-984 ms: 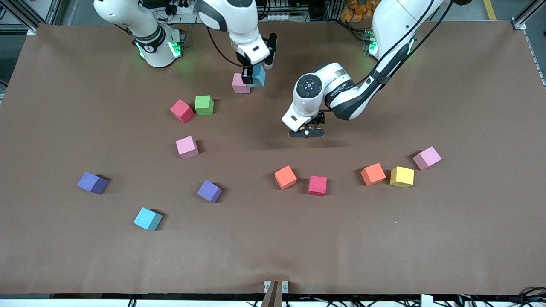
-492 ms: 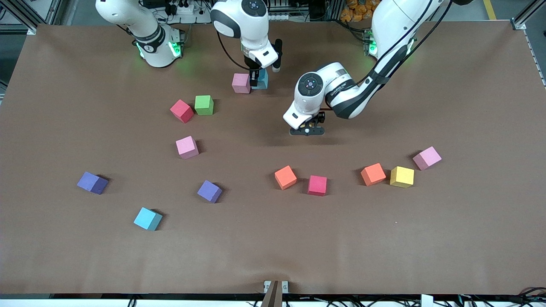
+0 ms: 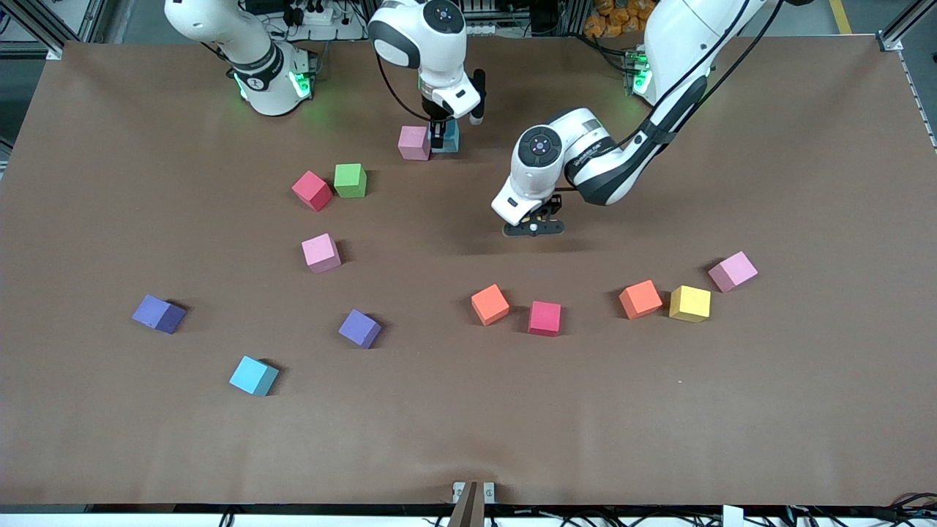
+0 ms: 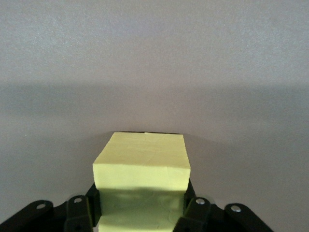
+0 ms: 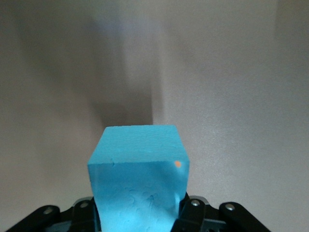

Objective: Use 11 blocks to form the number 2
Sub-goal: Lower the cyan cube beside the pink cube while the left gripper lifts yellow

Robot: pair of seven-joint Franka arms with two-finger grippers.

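Right gripper (image 3: 438, 137) has carried its cyan block (image 3: 448, 137) down beside a pink block (image 3: 413, 142) near the robots' bases; left gripper (image 3: 534, 228) has shifted slightly around a yellow block, mid-table.

Front view: other blocks lie scattered nearer the camera, no digit built.

Left wrist view: fingers (image 4: 77, 215) flank a yellow block (image 4: 142, 166), closing on its sides, block seemingly on the worktop.

Right wrist view: fingers (image 5: 193, 212) pinch the cyan block, low over the worktop.
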